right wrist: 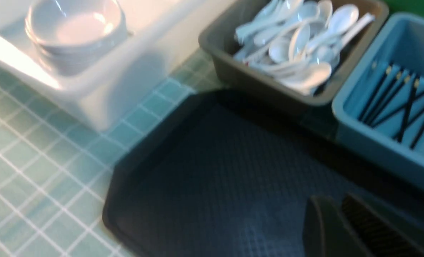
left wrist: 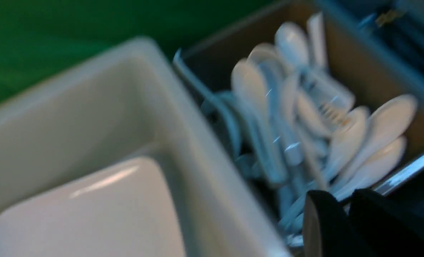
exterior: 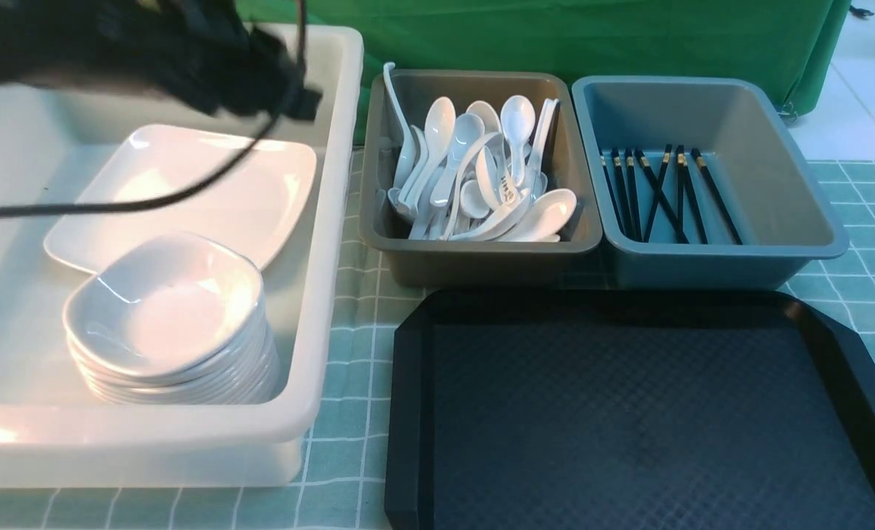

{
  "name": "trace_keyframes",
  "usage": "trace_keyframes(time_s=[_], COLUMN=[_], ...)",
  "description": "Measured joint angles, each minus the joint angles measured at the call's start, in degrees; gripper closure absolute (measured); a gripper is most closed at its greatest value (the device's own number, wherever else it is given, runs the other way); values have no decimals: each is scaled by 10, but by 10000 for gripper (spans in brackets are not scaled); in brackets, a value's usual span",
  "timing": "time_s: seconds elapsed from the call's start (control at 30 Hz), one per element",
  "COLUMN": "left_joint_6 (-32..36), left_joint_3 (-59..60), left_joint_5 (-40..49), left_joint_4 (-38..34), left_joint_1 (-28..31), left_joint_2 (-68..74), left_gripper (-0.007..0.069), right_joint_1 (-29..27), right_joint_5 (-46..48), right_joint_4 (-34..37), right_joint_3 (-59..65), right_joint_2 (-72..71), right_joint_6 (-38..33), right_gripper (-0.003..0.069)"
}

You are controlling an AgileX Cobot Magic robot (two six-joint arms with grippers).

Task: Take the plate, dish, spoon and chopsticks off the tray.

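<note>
The tray [exterior: 650, 419] lies bare on the worktop [exterior: 349, 412]. The plate [exterior: 187, 191] sits in the white tub [exterior: 319, 309]. Both claws, left claw [left wrist: 343, 221] and right claw [right wrist: 340, 225], are pinched narrow, holding nothing.

The black tray [exterior: 650, 412] has nothing on it. The big white plate [exterior: 187, 195] lies in the white tub [exterior: 327, 294] behind a stack of small dishes [exterior: 168, 324]. Spoons [exterior: 481, 177] and chopsticks [exterior: 665, 195] sit in two tubs.

A white tub [exterior: 330, 309] is set on a green checked cloth [exterior: 349, 412], with a stack of small dishes [exterior: 168, 324] inside; beside it stand a grey tub [exterior: 378, 221] and a blue tub [exterior: 798, 221]
</note>
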Motion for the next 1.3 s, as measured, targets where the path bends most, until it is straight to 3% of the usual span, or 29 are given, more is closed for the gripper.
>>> trace_keyframes(time_s=[0.17,0.37,0.67,1.07,1.13,1.27,1.3], left_joint_6=[11,11,14,15,15,15,15], left_joint_3=[183,388,495,594,607,641,644], left_joint_5=[-114,-230,-302,-294,-293,-289,-289], left_joint_4=[-79,-121,-74,-33,-33,-32,-32], left_joint_1=[-82,-108,-108,-109,-109,-109,-109], left_joint_2=[-247,-404,-453,-454,-454,-454,-454], left_gripper=[618,616,616,615,615,615,615], right_joint_1=[0,0,0,-3,-20,-130,-137], right_joint_5=[33,26,22,11,11,9,7], right_joint_4=[0,0,0,1,6,25,27], right_joint_3=[0,0,0,0,0,13,15], right_joint_2=[0,0,0,0,-3,-54,-58], right_joint_6=[0,1,2,2,2,-20,-24], right_gripper=[592,638,638,620,613,631,635])
